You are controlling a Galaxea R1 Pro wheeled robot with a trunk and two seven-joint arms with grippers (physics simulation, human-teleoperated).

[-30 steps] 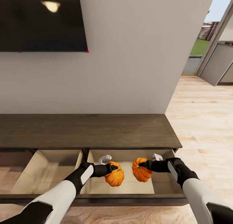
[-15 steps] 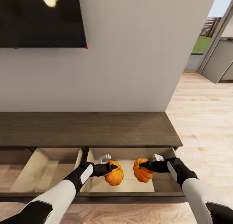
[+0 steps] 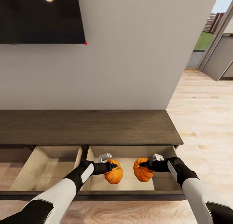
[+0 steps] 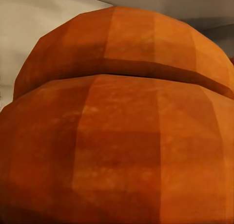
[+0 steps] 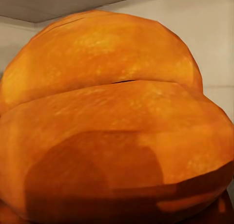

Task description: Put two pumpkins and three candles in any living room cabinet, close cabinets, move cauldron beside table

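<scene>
The cabinet stands against the grey wall, below the dark screen, with two of its drawers pulled out side by side. The left drawer shows a bare pale floor. Both arms reach into the right drawer, each carrying a pumpkin. The left gripper is clamped on the left pumpkin, which hangs from it inside the drawer, close to the drawer's left wall; whether it touches the drawer floor cannot be told. The right gripper is closed on the right pumpkin, gripping it at its top edge, near the middle of the same drawer. The two pumpkins sit just beside each other with a small gap between them, both below the cabinet's top and in front of the drawer's back wall. In the left wrist view the pumpkin's orange ribs sit right against the lens, and in the right wrist view the other pumpkin does the same. To the right of the cabinet lies light wood floor.
</scene>
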